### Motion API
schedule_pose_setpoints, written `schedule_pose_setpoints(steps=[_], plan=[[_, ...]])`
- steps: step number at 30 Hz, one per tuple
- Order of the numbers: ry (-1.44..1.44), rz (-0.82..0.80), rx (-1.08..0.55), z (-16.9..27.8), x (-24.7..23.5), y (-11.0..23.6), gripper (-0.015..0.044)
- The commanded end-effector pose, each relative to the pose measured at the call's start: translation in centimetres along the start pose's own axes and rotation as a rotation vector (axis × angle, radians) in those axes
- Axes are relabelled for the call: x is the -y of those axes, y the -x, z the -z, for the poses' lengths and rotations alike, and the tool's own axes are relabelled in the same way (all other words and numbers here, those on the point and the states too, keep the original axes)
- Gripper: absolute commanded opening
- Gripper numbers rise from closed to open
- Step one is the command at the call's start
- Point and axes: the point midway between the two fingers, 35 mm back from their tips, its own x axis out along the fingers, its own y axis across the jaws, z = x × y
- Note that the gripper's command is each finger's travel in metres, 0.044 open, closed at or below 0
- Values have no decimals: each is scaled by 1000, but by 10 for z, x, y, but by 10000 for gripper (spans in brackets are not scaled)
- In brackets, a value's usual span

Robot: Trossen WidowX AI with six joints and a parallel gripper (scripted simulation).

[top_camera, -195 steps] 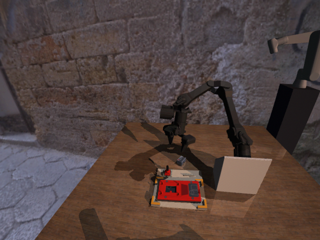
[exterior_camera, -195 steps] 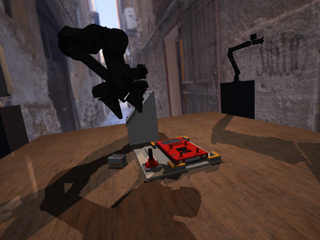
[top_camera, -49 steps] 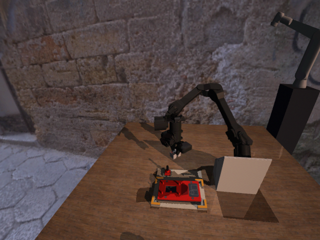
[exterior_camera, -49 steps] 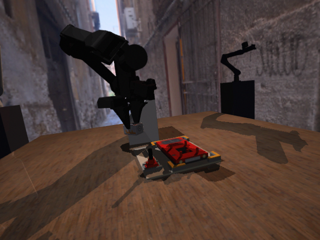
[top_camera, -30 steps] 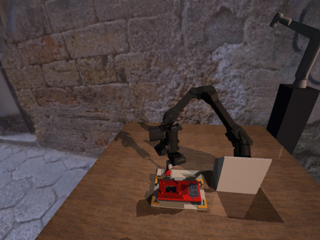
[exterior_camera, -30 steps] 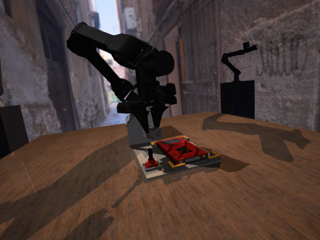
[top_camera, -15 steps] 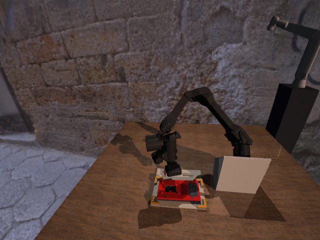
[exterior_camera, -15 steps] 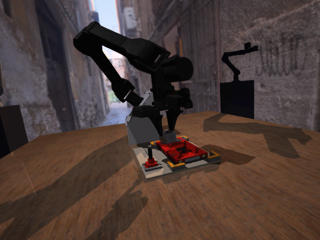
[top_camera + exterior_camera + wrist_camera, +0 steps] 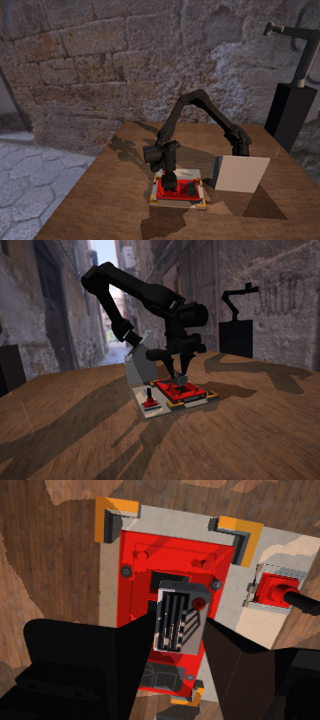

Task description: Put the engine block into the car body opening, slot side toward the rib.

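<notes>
The arm [image 9: 144,291] is matte black all over, built of boxy, faceted links joined by thick cylindrical joints, one drum-shaped housing [image 9: 193,314] bulging at the wrist. Its gripper [image 9: 177,370] carries two black fingers [image 9: 186,361] that taper to narrow wedge tips; no cables, screws or markings can be made out
</notes>
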Motion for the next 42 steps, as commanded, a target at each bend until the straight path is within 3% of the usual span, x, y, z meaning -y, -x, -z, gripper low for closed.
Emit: schedule_pose_setpoints(steps=[1,7,42], plan=[[-46,-4,2,-1,-9,-4,0],[-87,-4,2,0,-9,-3,158],[-42,-4,2,0,-11,-4,158]])
